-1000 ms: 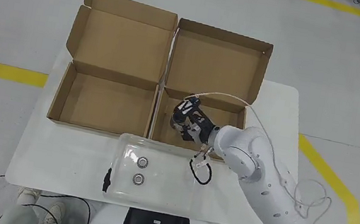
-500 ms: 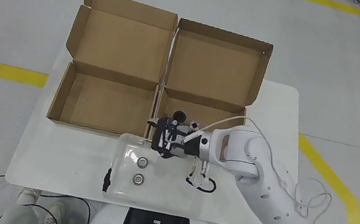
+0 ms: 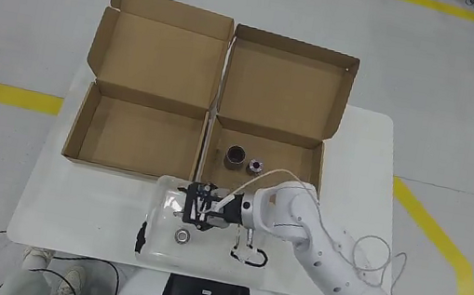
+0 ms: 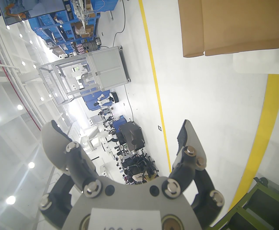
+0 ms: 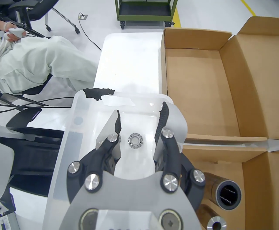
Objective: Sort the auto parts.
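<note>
My right gripper hangs open over the clear plastic bin at the table's near edge. In the right wrist view its open fingers frame a small silver bearing lying on the floor of the bin, apart from both pads. A bearing also lies in the bin in the top view. The right cardboard box holds a dark cylinder and a small silver part. My left gripper is open and holds nothing, facing the room.
The left cardboard box stands beside the right one with nothing in it; both lids are raised at the back. Black tape marks the bin's near left corner. A black cable loop hangs under the arm.
My right gripper has swung out of the right box, toward me and to the left, and is over the clear bin. The cylinder and silver part it was covering have come into view.
</note>
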